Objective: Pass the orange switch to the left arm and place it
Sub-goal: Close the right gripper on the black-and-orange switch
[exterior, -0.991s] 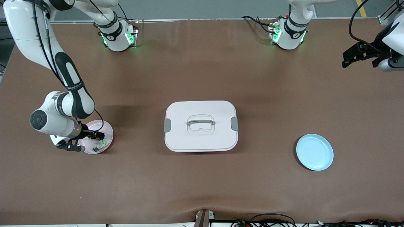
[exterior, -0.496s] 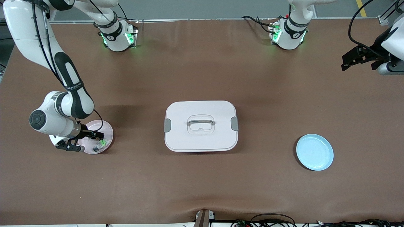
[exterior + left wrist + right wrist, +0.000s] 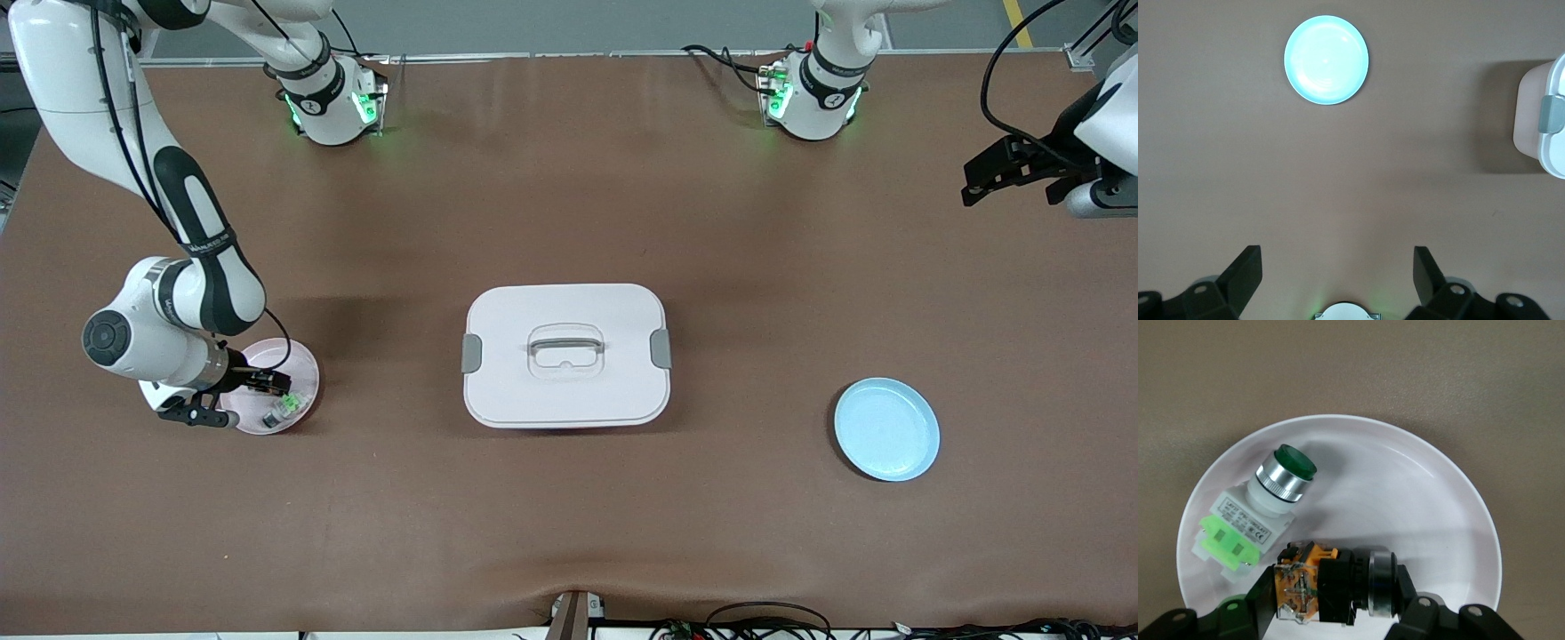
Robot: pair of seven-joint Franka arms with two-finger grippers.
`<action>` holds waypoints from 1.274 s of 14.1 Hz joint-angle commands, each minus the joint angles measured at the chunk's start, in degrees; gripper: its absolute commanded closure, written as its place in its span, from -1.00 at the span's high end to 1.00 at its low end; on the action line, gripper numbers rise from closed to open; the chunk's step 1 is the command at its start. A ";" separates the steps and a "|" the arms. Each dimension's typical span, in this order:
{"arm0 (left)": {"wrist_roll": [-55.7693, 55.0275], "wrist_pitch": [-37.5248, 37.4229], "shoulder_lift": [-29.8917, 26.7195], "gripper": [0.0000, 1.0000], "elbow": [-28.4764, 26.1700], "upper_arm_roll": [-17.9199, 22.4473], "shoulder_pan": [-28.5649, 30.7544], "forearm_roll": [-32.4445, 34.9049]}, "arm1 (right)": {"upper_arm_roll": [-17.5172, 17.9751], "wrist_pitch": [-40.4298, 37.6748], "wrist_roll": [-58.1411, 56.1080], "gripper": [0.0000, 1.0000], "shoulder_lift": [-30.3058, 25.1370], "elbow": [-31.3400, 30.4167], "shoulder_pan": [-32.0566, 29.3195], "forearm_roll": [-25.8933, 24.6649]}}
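We find the orange switch (image 3: 1328, 583) lying on its side in the pink plate (image 3: 298, 356), which sits near the tabletop's edge at the right arm's end, well apart from the box (image 3: 565, 355) at the tabletop's middle. The switch sits directly between the fingers of the right claw (image 3: 271, 385), so nothing separates claw and part. In the right wrist view its long axis runs across the gap from one finger to the other, orange contact block at one end, black round head at the other, and the fingers are clenched against it. Beside it in the same plate lies the green switch (image 3: 1258, 510), close but apart, its green base near one finger.

We judge the coming move to be a straight lift out of the plate, since the green switch lies so close. The right arm is much the nearer one. The left claw (image 3: 1009, 167) waits, released, above the tabletop's edge at the left arm's end, with the blue plate (image 3: 886, 429) nearer the front camera than it.

Against the earlier frames, the right claw has gone from spread to clenched on the switch while staying low over the plate, and the left claw has drifted only slightly.
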 commanded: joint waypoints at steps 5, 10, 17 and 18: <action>0.76 -0.35 0.18 1.00 0.69 -0.20 0.07 -0.71 | 0.25 -8.85 0.15 -1.00 -0.10 4.24 -0.42 2.63; 0.68 -0.35 -0.17 1.00 0.61 -0.20 0.16 -0.71 | 0.08 -27.05 10.14 -1.00 -0.54 14.08 0.01 7.66; -0.47 0.88 0.62 1.00 0.87 -0.20 -0.20 -0.98 | 6.67 -32.18 39.50 -1.00 -5.46 15.50 0.72 12.74; -0.47 1.05 0.62 1.00 0.87 -0.20 -0.20 -1.06 | 6.84 -32.79 41.62 -1.00 -5.90 15.50 1.07 14.15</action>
